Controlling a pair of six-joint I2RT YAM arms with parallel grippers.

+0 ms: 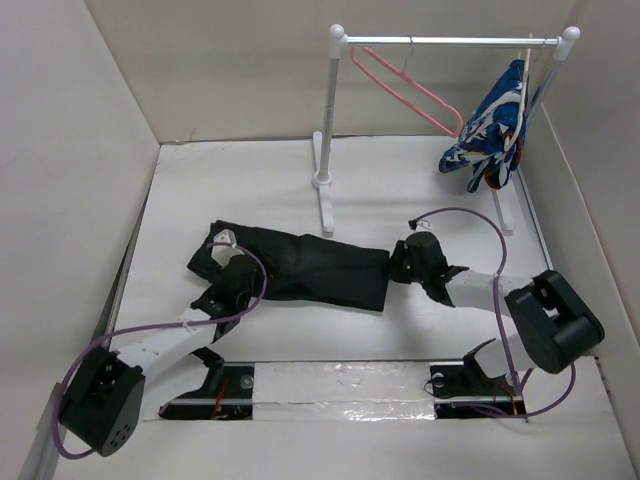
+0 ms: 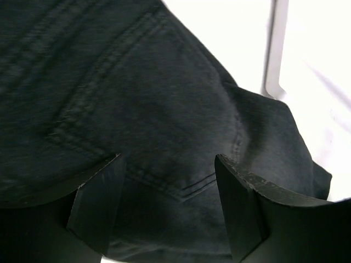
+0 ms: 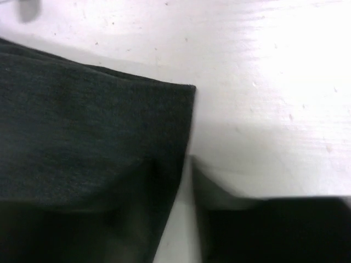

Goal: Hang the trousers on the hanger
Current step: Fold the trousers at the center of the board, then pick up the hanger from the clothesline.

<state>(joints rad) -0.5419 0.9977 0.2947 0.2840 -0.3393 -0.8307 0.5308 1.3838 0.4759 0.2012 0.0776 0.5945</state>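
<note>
The black trousers (image 1: 300, 265) lie flat across the middle of the table, waist to the left and leg hems to the right. My left gripper (image 1: 226, 283) is open and low over the waist end. In the left wrist view (image 2: 170, 186) a stitched seam of the trousers (image 2: 137, 98) lies between its fingers (image 2: 98, 203). My right gripper (image 1: 398, 266) is at the hem end. In the right wrist view (image 3: 175, 219) its jaws stand a little apart astride the hem edge (image 3: 184, 126), with bare table showing beside the cloth. The pink hanger (image 1: 410, 88) hangs on the rail.
A white clothes rail (image 1: 450, 42) on two feet stands at the back. A blue, white and red patterned garment (image 1: 492, 125) hangs at its right end. White walls close in the table on the left, back and right.
</note>
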